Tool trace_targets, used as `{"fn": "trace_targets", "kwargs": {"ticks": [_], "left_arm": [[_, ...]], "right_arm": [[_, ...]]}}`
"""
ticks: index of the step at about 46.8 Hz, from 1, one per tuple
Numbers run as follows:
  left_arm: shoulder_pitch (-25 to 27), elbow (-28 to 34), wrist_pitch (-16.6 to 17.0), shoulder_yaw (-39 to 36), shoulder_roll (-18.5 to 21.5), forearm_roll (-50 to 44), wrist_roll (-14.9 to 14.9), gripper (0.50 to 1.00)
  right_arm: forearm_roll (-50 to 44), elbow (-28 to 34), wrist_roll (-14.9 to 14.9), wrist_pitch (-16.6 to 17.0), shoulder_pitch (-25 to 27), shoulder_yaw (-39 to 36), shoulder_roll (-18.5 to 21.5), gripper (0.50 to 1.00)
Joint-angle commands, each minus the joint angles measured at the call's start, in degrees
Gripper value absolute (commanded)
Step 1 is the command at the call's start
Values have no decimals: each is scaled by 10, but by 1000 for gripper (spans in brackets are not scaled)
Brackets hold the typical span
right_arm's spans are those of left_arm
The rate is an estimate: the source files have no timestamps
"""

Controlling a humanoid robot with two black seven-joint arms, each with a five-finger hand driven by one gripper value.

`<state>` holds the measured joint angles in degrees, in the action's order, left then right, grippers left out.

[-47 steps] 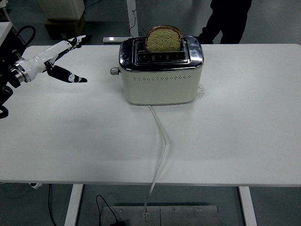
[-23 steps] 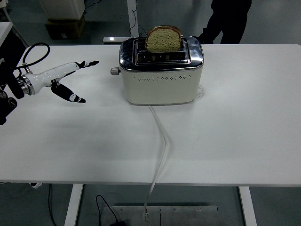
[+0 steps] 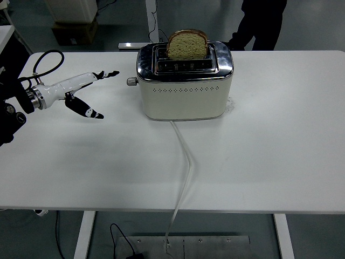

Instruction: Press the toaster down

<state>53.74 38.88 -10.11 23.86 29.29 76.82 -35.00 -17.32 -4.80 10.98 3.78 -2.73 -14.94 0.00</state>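
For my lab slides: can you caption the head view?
Left robot hand, fingers spread, reaches toward the lever of a cream toaster holding a bread slice.

Near the table's (image 3: 280,162) far edge, the left hand (image 3: 81,93) (fingers spread, empty) hovers beside the toaster (image 3: 183,86) holding bread (image 3: 187,45).

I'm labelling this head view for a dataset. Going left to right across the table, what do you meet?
Robot's white-and-black left hand → small round lever knob on the toaster's left end → cream toaster with chrome top, holding a brown bread slice.
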Motion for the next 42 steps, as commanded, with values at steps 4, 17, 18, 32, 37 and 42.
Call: {"fn": "trace_targets", "kwargs": {"ticks": [4, 17, 18, 32, 37, 42], "left_arm": [[1, 1, 0, -14, -3, 1, 0, 1000], [1, 1, 1, -29, -8, 0, 0, 1000], [1, 1, 1, -29, -8, 0, 0, 1000], [6, 1, 1, -28, -14, -7, 0, 1000], [8, 1, 1, -28, -14, -7, 0, 1000], [9, 1, 1, -28, -16, -7, 0, 1000]], "right_arm": [[0, 0, 0, 0, 0, 0, 0, 998], [0, 1, 0, 0, 0, 0, 0, 998], [0, 0, 0, 0, 0, 0, 0, 998], [0, 0, 0, 0, 0, 0, 0, 998], [0, 1, 0, 0, 0, 0, 0, 998], [0, 1, 0, 0, 0, 0, 0, 998]]}}
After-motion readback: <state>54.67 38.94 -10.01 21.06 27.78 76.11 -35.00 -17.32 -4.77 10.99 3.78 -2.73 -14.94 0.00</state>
